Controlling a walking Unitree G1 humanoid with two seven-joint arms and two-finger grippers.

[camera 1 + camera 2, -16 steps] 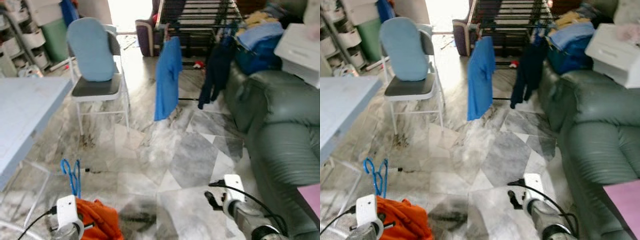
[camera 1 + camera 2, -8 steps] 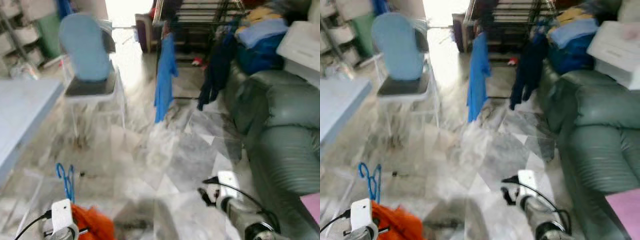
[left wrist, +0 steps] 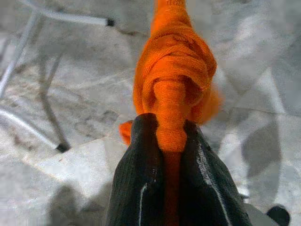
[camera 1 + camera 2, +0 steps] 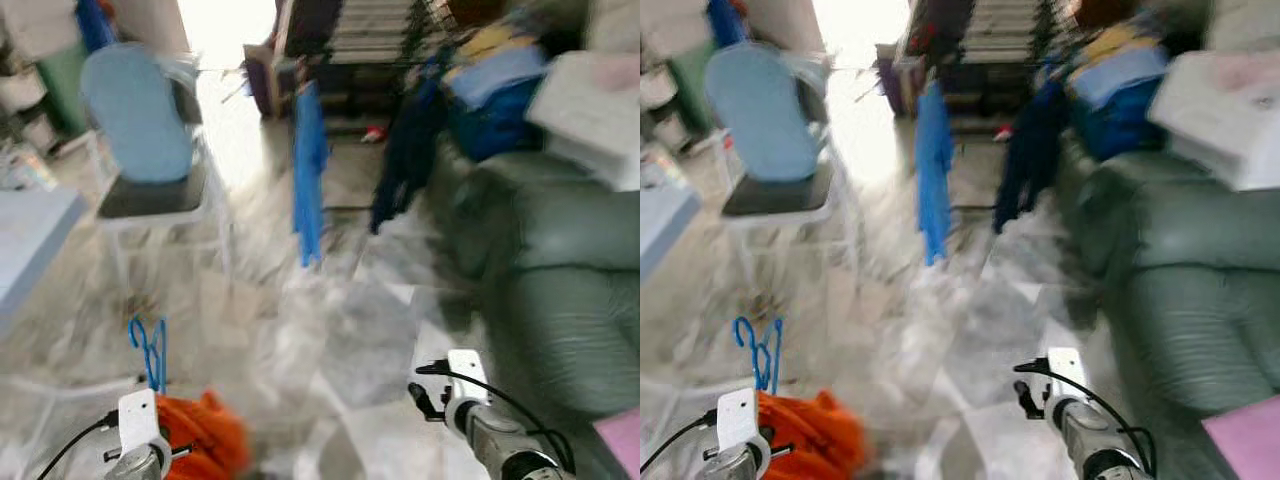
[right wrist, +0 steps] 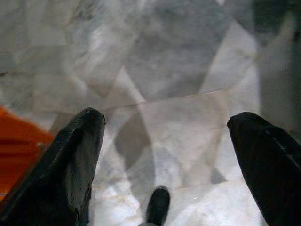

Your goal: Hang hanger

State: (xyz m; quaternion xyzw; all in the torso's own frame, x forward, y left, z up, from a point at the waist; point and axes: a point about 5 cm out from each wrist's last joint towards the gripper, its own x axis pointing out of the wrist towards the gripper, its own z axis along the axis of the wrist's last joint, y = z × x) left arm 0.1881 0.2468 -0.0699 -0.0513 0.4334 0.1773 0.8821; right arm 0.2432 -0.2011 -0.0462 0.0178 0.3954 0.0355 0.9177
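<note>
- The left gripper is low in front of the robot, on its left side. Its two black fingers are squeezed tight on an orange cloth.
- The orange cloth is bunched up and sticks out past the fingertips. In the head view it hangs in a lump just beside the left wrist, above the floor.
- Blue hangers stick up just above the orange cloth. Their hooks point up. The picture is too blurry to tell how many there are or how they are held.
- The right gripper is low on the robot's right side. Its fingers are spread wide apart and hold nothing. Under them is the grey and white marble floor.
- Far ahead stands a dark drying rack. A blue shirt and a dark blue garment hang from it, well apart from both grippers.
- A white chair with a light blue cover on its back stands on the left. The corner of a pale blue table is near it.
- A green sofa is on the right. Clothes are piled at its far end, and a white box sits on it.
- The head views are blurry.
</note>
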